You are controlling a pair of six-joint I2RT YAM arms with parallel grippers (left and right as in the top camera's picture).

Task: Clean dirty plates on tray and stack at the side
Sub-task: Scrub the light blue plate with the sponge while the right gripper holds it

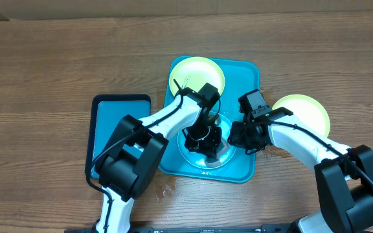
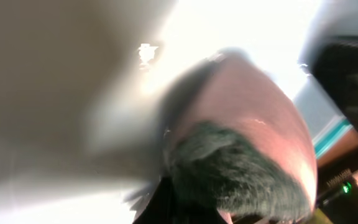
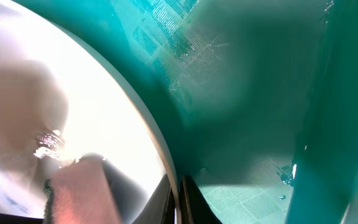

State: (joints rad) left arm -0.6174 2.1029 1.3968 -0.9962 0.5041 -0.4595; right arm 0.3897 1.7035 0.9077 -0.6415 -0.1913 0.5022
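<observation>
The teal tray (image 1: 245, 84) lies mid-table. A white-light blue plate (image 1: 224, 155) sits at its near end. My left gripper (image 1: 203, 139) is shut on a pink sponge with a dark green scrub face (image 2: 247, 143) and presses it onto this plate (image 2: 73, 93). My right gripper (image 1: 243, 138) is shut on the plate's right rim (image 3: 160, 149), over the wet tray floor (image 3: 241, 93). The sponge also shows in the right wrist view (image 3: 79, 193). One yellow-green plate (image 1: 199, 71) lies at the tray's far end. Another yellow-green plate (image 1: 306, 110) lies on the table to the right.
A smaller black-rimmed blue tray (image 1: 112, 126) lies left of the teal tray. Both arms cross over the teal tray's near half. Water spots mark the wood at the tray's front edge (image 1: 167, 188).
</observation>
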